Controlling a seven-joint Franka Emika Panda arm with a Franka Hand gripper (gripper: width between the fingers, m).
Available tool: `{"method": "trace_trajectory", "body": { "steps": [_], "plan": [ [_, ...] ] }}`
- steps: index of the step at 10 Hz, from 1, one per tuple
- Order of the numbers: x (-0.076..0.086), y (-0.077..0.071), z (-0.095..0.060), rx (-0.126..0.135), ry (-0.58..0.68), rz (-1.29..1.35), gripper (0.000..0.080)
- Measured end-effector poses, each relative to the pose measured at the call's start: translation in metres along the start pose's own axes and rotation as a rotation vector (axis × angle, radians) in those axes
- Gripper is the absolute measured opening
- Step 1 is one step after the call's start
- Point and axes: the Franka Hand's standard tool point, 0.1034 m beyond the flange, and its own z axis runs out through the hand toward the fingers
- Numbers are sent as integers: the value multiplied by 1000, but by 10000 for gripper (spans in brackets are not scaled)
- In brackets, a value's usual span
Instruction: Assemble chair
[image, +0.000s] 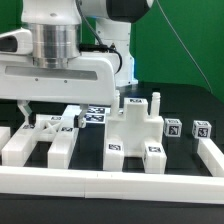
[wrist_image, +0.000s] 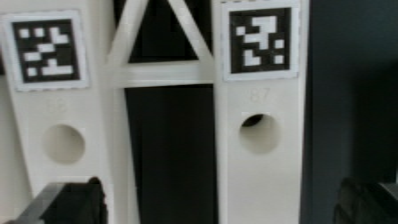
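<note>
Because the chair frame piece (wrist_image: 169, 75) lies flat on the black table (image: 185, 150) under the wrist, on the exterior view's left and near the chunky notched block (image: 135, 128), I judge the grasp to be the delicate part. The gripper (wrist_image: 217, 205) is spread wide and holds nothing. One dark fingertip (wrist_image: 71, 203) shows in front of a rail (wrist_image: 63, 110), the other beside the second rail. If I descend like this, that fingertip can land on the rail and push the piece crooked, or toward the block. I can read no brand and no words, only black-and-white marker tags (wrist_image: 258, 45), whose patterns are not letters.
</note>
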Motion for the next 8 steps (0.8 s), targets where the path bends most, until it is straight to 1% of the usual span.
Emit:
{"method": "trace_trajectory", "body": {
  "steps": [1,4,8],
  "plan": [
    [-1,-3,3,0,-5,-1,649],
    [-2,-5,13,-3,-19,-5,649],
    [-5,-4,22,-6,-34,-5,649]
  ]
}}
